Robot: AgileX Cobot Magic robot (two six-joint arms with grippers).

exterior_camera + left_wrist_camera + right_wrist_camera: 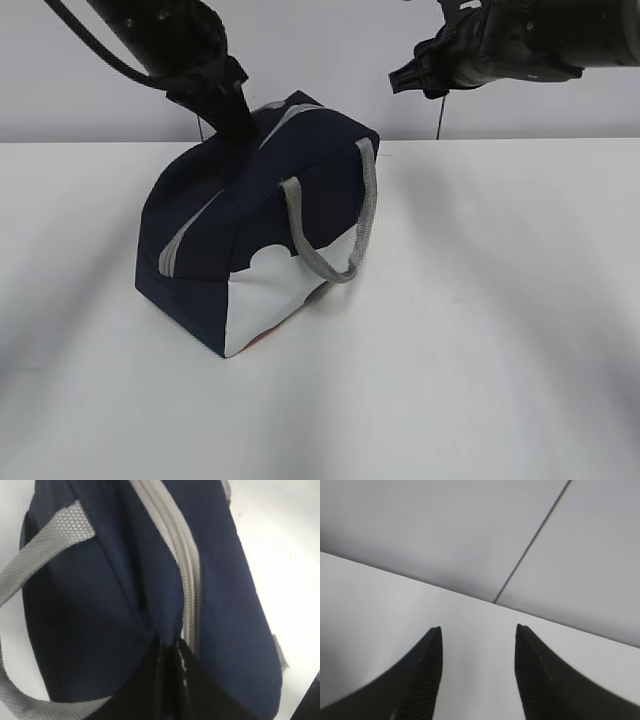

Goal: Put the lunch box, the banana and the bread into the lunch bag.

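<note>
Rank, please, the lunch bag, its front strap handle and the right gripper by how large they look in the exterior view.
1. Lunch bag, clearly largest.
2. and 3. Front strap handle and right gripper: unsure, since the gripper hangs farther back.

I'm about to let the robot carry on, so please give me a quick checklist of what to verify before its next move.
1. Boxy navy-blue fabric lunch bag upright on the white table: ok.
2. Grey zipper closed along the top: ok along the stretch shown.
3. Left gripper shut, pinching bag fabric beside the zipper: ok.
4. Right gripper open, empty, lifted clear of the bag: ok.
5. Lunch box, banana and bread inside the bag: cannot tell, none is visible anywhere.
6. Grey strap handle clear of both grippers: ok.
</note>
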